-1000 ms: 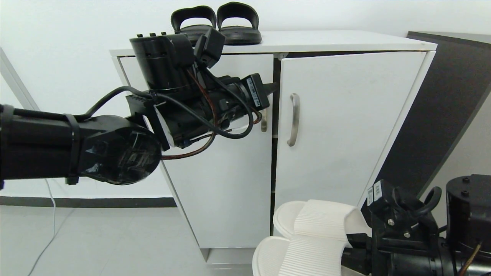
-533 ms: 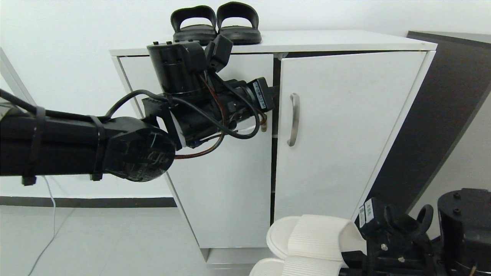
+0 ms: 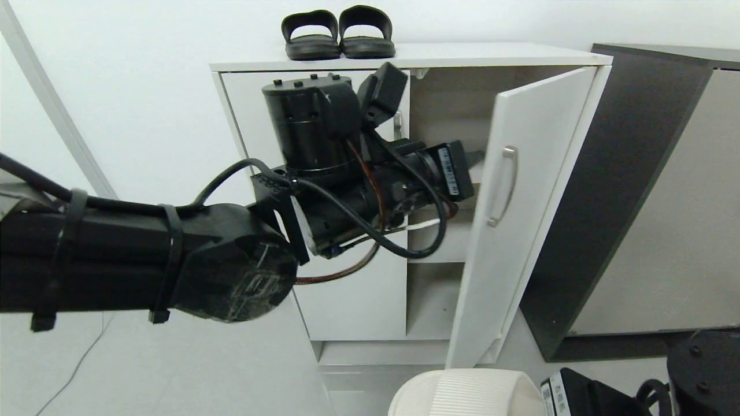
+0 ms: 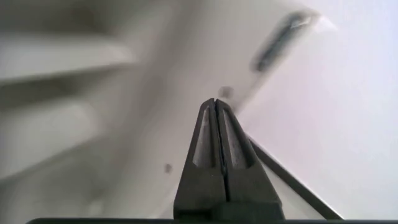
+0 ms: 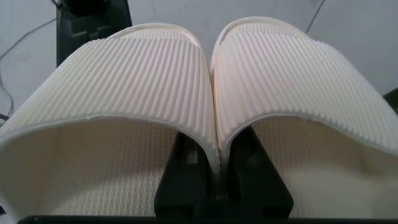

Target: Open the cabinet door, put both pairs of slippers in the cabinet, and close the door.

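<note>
White cabinet door (image 3: 520,219), barely ajar a second ago, now swung wide, centre-right, shelves exposed. Left claw (image 4: 215,102) pressed closed, empty, at the opening. Right claw (image 5: 217,180) pinches the white slippers (image 5: 149,81) at bottom edge. Black slippers (image 3: 338,34) sit top centre on the cabinet (image 3: 497,53). Loading probably next.

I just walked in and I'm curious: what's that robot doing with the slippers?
The white cabinet has its metal-handled right door open, with the shut left gripper close beside it. The right gripper holds a pair of white ribbed slippers low in front. A pair of black slippers sits on top.
</note>
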Available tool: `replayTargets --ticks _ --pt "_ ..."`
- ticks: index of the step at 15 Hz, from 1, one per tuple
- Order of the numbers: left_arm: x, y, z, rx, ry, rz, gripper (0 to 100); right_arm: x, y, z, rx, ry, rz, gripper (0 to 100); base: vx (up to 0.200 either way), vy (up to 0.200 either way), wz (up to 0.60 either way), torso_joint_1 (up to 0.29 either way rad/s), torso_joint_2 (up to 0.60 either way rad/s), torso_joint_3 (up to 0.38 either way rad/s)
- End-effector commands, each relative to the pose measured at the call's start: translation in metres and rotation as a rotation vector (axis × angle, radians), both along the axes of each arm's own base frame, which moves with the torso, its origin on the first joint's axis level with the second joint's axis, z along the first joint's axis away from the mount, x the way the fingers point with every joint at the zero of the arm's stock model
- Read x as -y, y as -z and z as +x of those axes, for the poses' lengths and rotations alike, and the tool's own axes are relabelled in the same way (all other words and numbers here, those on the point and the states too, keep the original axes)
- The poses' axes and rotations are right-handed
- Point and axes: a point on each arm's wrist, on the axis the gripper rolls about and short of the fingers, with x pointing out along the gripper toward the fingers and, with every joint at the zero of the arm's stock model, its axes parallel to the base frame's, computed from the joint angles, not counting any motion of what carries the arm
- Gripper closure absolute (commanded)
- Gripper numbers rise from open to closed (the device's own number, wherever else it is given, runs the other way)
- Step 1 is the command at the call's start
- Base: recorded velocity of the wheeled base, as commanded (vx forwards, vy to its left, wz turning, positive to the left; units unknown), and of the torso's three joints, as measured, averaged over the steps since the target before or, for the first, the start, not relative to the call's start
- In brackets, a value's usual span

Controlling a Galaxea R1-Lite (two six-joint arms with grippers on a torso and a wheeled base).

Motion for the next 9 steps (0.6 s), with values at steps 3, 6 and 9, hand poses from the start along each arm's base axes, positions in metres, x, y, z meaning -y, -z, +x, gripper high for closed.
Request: replayTargets --ticks 3,6,9 --pt "0.002 0.000 -0.007 0.005 0.013 -0.002 100 0.003 0.001 -0.006 0.014 -0.023 -0.004 100 -0.067 0.000 0.00 0.001 0.00 0.002" --pt "-0.022 0.000 0.002 0.012 -0.053 -0.007 100 0.001 0.000 -0.003 0.012 -0.015 -0.002 100 0.000 0.000 0.00 0.000 0.00 0.000" --pt "-0.073 -0.001 -0.008 0.006 -0.221 0.001 100 0.000 -0.002 0.039 -0.003 0.162 -0.003 100 0.000 0.000 0.00 0.000 0.00 0.000"
